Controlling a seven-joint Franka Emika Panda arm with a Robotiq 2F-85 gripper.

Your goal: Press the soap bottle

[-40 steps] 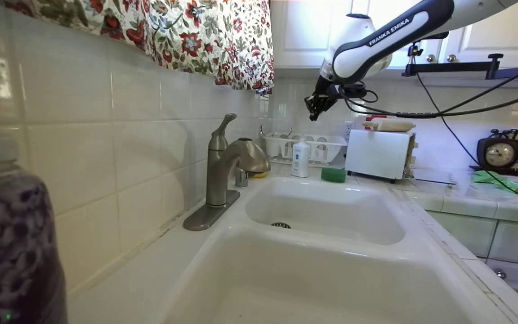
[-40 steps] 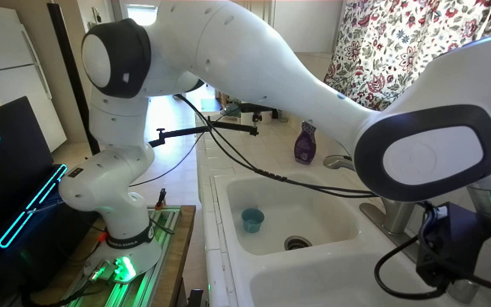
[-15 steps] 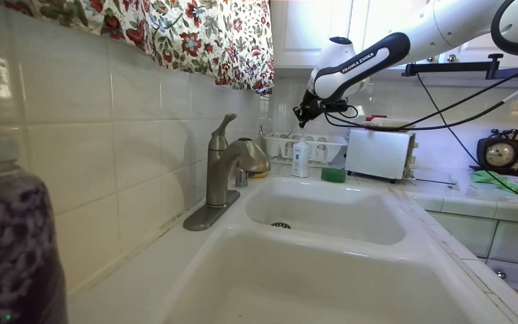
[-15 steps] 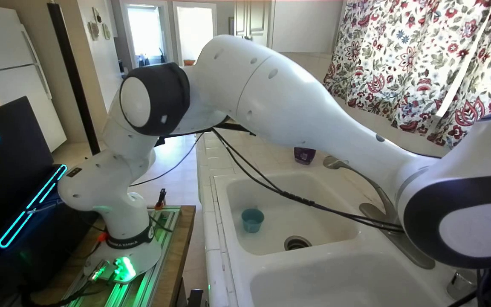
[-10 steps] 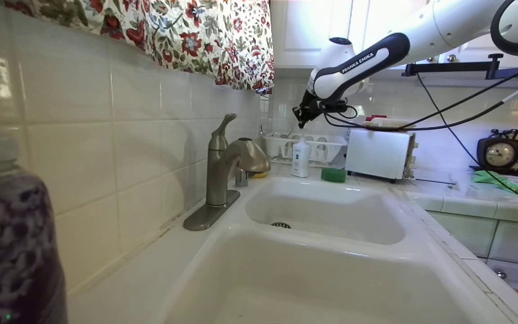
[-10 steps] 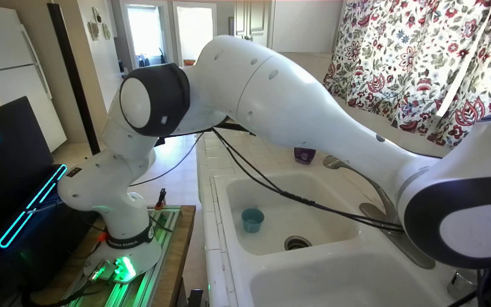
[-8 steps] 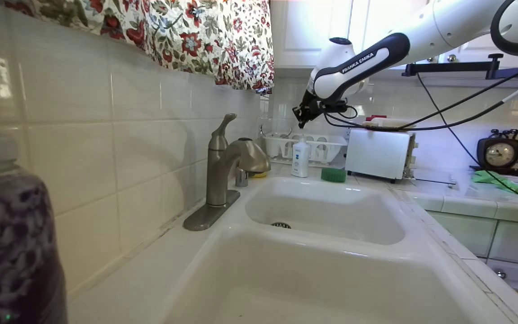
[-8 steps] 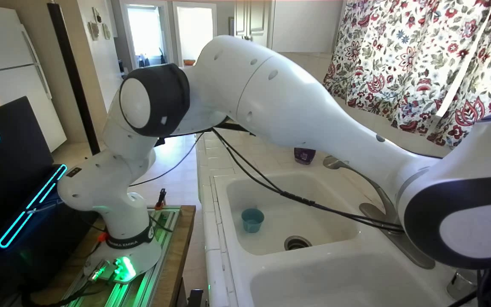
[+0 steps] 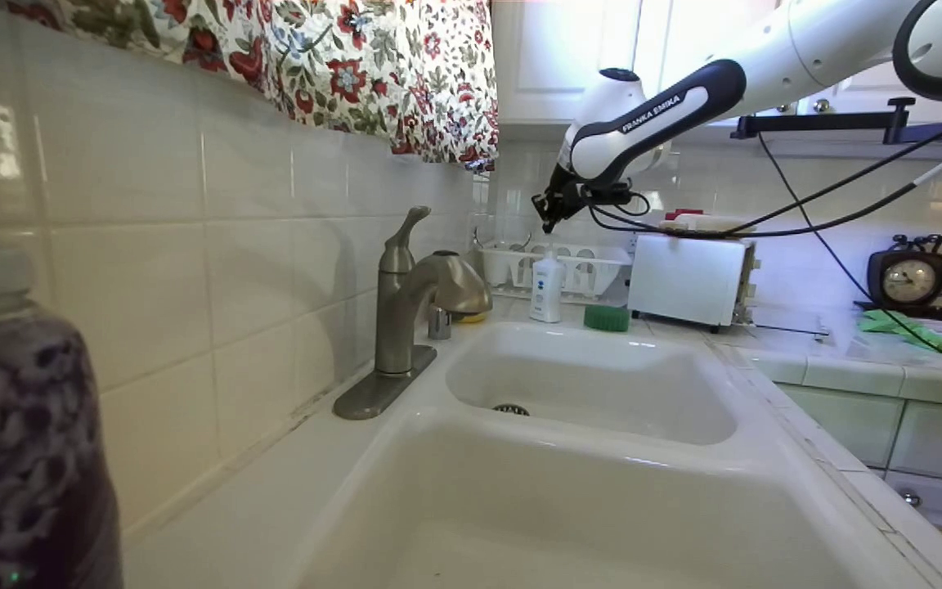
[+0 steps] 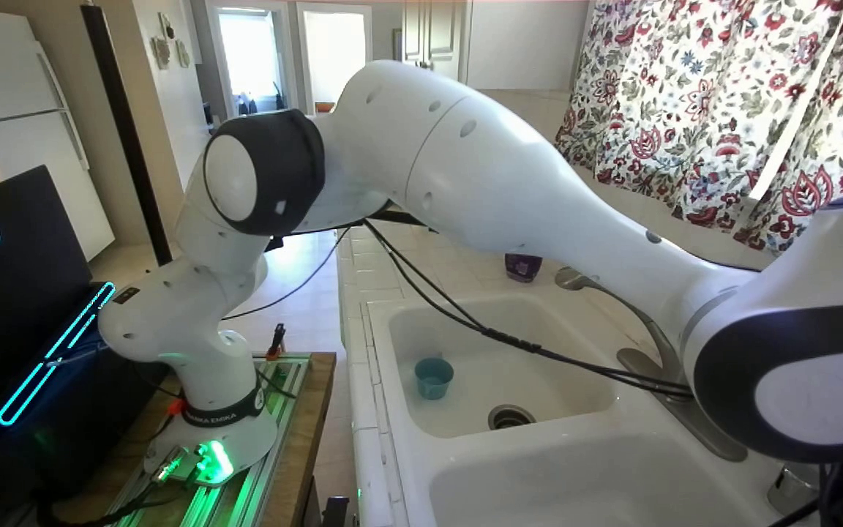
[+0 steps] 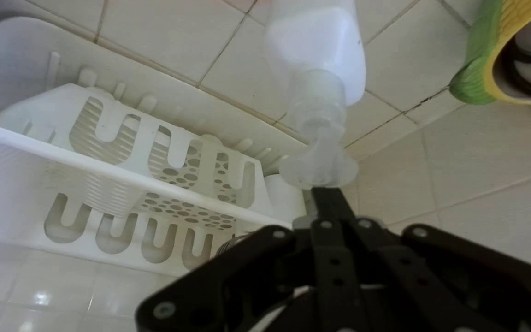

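Soap bottle (image 9: 547,290) stands upright on the worktop (image 11: 168,37), near the green brush (image 9: 606,318) and dish rack (image 11: 122,174). The tool (image 11: 330,195), closed and holding nothing, is right at the pump head (image 11: 319,167); contact is hard to judge. The bottle is probably light, slippery and easily tipped, so press straight down on the head's middle.

A metal faucet (image 9: 393,327) stands at 10 o'clock from the far sink basin (image 9: 618,368) in an exterior view, with a green brush (image 9: 607,318) at 12, a black clock (image 9: 908,282) at 2 and a floral curtain (image 9: 348,78) higher up at 11. In an exterior view, a teal cup (image 10: 434,379) sits in a white basin (image 10: 560,399), at 10 o'clock from the drain (image 10: 511,417). The wrist view shows a white dish rack (image 11: 109,169) at 9 o'clock; at 2, cropped by the frame, is what appears to be a green-and-yellow container (image 11: 496,46).
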